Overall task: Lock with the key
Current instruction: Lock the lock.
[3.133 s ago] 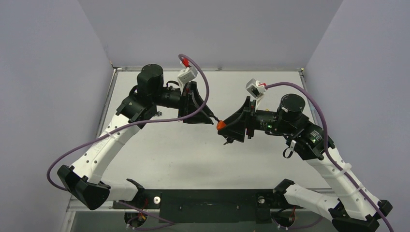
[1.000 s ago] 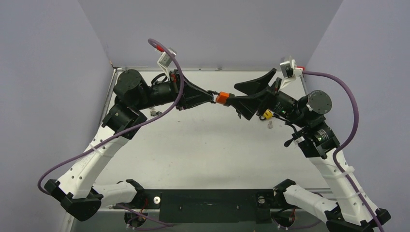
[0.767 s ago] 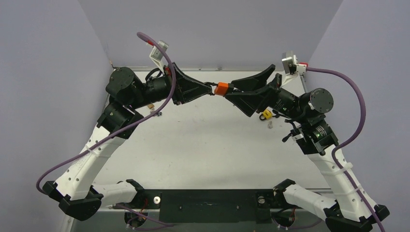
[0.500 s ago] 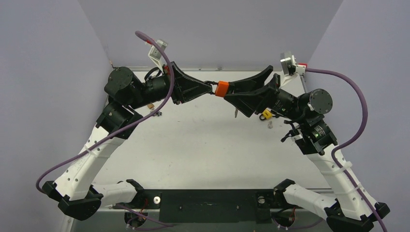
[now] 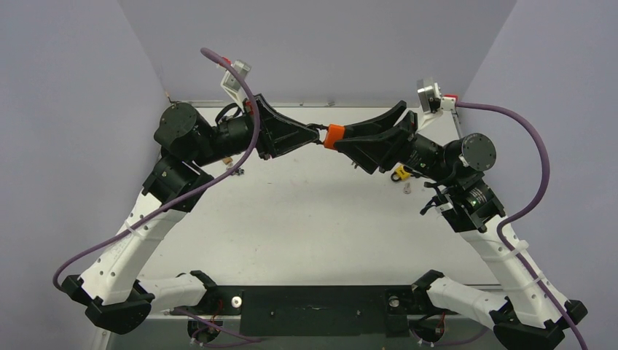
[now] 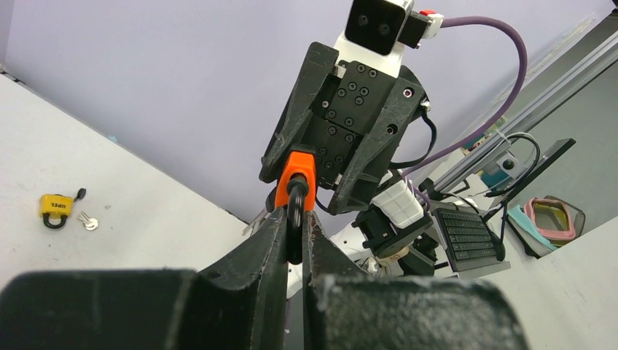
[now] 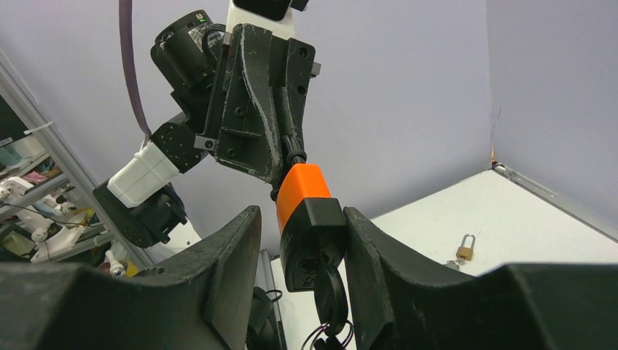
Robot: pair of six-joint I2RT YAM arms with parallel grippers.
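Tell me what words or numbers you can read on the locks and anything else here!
Yellow padlock, lying on the table: dark print on its side, too small to read.
Orange padlock, held up between both grippers: faint marks on its black lower part, too blurred to read.
Nothing else in these pictures shows words or numbers that can be read.

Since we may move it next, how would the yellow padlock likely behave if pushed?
The yellow padlock lies flat, so it would probably slide, not roll. Its blocky build looks rigid, and it is probably heavy for its size.
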